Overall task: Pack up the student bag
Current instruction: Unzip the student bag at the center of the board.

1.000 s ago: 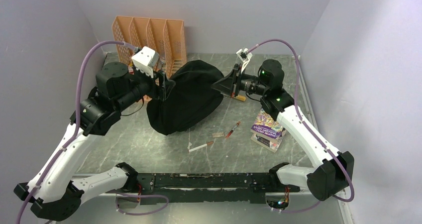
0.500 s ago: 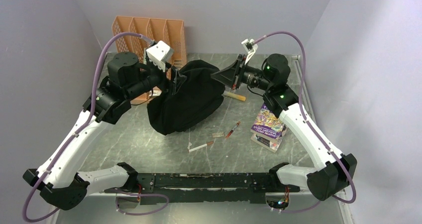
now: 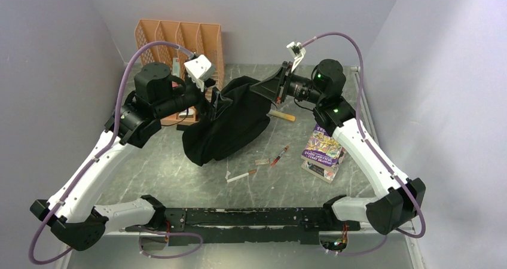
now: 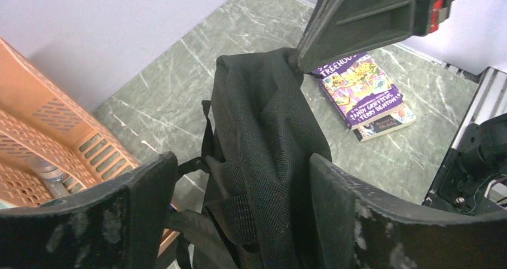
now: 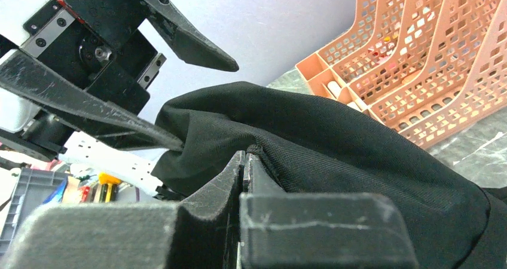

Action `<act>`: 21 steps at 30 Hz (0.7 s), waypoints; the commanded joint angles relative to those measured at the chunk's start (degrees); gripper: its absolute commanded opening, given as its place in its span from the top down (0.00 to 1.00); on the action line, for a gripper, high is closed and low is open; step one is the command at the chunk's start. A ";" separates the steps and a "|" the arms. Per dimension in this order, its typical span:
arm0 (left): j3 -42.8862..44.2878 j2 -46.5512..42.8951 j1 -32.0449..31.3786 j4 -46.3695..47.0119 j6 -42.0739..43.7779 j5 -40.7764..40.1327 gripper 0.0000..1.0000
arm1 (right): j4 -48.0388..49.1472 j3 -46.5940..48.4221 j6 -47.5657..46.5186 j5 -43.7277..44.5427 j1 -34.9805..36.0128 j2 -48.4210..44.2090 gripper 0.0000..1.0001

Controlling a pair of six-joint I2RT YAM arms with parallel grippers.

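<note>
The student bag (image 3: 230, 122), black soft fabric, hangs stretched between my two grippers above the table's middle. My right gripper (image 3: 266, 89) is shut on its upper right edge and holds that edge raised; in the right wrist view the jaws (image 5: 245, 156) meet on a fold of the bag (image 5: 335, 143). My left gripper (image 3: 215, 98) is open at the bag's left top. In the left wrist view its fingers (image 4: 242, 161) straddle the bag (image 4: 269, 125) and its straps without closing on them.
An orange file rack (image 3: 179, 42) stands at the back left, close behind the left gripper. A purple book (image 3: 321, 152) lies at the right. Two pens (image 3: 279, 155) (image 3: 242, 176) lie in front of the bag, and a wooden-coloured marker (image 3: 282, 116) lies under the right gripper.
My left arm has swung right with its jaws widening. The right gripper has risen a little, drawing the bag's top edge up and taut.
</note>
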 commanded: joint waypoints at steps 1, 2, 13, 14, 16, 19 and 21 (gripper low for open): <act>0.65 -0.03 0.37 1.45 0.33 2.94 0.10 | 2.82 2.75 0.68 -0.81 0.90 0.83 1.00; 1.05 -0.02 0.35 1.40 0.19 2.34 0.09 | 2.68 2.78 0.59 -0.46 0.86 1.00 1.00; 6.08 0.31 0.35 -1.02 0.11 -0.32 0.03 | 2.24 2.52 0.34 0.77 1.03 1.66 1.00; 6.20 0.59 0.27 -1.57 0.30 -0.09 0.03 | 2.38 2.59 0.39 0.77 1.05 1.71 1.00; 5.70 0.98 0.06 -2.46 0.59 -1.44 0.03 | 2.49 2.68 0.45 0.64 1.03 1.88 1.00; 5.12 1.61 -1.19 -3.71 1.20 -4.46 0.03 | 2.57 2.78 0.54 0.51 1.03 2.21 1.00; 4.76 1.99 -2.89 -3.93 1.45 -7.00 0.03 | 2.66 2.70 0.64 0.50 1.07 2.40 1.00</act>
